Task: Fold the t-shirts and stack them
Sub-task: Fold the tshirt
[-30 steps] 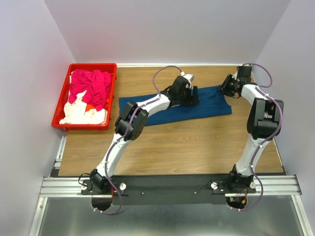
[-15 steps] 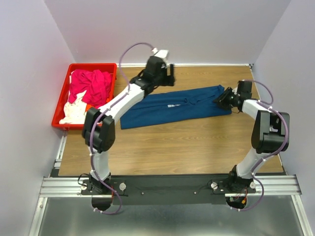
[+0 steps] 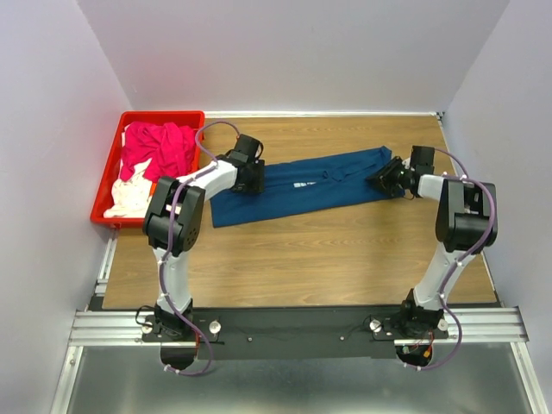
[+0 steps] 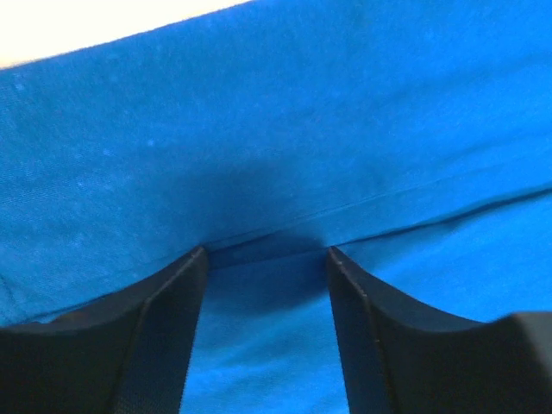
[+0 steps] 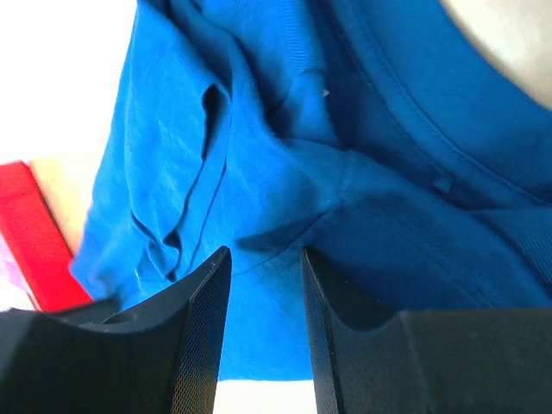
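Observation:
A dark navy t-shirt [image 3: 310, 185] lies stretched out across the far half of the table, its small white print [image 3: 300, 184] facing up. My left gripper [image 3: 255, 177] is down on the shirt's left part. In the left wrist view its jaws [image 4: 267, 257] stand open, tips against the blue cloth [image 4: 285, 129] at a seam. My right gripper [image 3: 385, 179] is at the shirt's right end by the collar. Its jaws [image 5: 264, 259] are open too, tips on the creased cloth [image 5: 259, 129]. A magenta-pink shirt [image 3: 160, 148], a white shirt [image 3: 138, 200] and a bit of orange [image 3: 156, 187] lie heaped in the crate.
The red plastic crate [image 3: 108, 177] stands at the far left, just left of the left gripper. Walls close in the table on the left, back and right. Bare wood [image 3: 310, 259] stretches between the shirt and the arm bases.
The left arm swung leftward onto the shirt's left part, its jaws narrowing a little. The right gripper slid slightly left onto the collar end.

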Robot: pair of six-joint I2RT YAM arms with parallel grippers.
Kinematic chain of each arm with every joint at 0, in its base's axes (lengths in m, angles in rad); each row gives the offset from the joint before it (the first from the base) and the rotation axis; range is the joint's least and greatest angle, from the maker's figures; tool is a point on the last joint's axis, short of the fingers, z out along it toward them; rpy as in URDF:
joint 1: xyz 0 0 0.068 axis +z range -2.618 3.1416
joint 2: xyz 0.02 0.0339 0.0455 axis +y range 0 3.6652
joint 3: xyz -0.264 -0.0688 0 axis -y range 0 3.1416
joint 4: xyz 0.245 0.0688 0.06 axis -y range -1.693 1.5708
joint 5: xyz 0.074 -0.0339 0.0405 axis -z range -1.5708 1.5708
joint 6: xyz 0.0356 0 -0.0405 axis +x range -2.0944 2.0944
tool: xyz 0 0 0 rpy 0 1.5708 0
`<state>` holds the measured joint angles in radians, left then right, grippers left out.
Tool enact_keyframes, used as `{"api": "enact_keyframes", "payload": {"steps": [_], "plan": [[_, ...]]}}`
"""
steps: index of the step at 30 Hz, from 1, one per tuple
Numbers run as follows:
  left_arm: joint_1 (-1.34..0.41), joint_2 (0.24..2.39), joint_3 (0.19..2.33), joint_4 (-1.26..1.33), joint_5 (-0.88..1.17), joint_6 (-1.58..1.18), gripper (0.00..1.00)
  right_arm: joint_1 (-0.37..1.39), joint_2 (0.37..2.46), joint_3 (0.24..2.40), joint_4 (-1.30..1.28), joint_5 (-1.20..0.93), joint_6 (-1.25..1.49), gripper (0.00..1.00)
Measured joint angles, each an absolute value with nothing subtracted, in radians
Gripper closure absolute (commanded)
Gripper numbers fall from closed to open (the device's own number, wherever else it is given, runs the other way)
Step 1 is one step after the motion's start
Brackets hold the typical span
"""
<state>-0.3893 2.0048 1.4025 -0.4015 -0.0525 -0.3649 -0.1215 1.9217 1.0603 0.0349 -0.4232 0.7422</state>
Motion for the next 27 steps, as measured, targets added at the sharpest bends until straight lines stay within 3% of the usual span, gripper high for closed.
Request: {"api": "enact_keyframes", "payload": {"steps": [7,12,24,27], "plan": [[-0.379,1.912,1.239,-0.298,0.030,-0.363,0.40,-0.119,2.074,1.247,0.067,-0.436,0.785,0.54],[-0.405,1.767,1.042,-0.252,0.151,-0.363,0.40,-0.116,2.267,1.501,0.080,-0.532,0.797,0.54],[-0.709,1.649,0.859,-0.210,0.454,-0.442,0.40,-0.046,2.609,1.995,0.095,-0.707,0.832,0.53],[-0.718,1.651,0.869,-0.240,0.499,-0.461,0.32,-0.019,2.682,2.111,0.099,-0.727,0.844,0.53]]}}
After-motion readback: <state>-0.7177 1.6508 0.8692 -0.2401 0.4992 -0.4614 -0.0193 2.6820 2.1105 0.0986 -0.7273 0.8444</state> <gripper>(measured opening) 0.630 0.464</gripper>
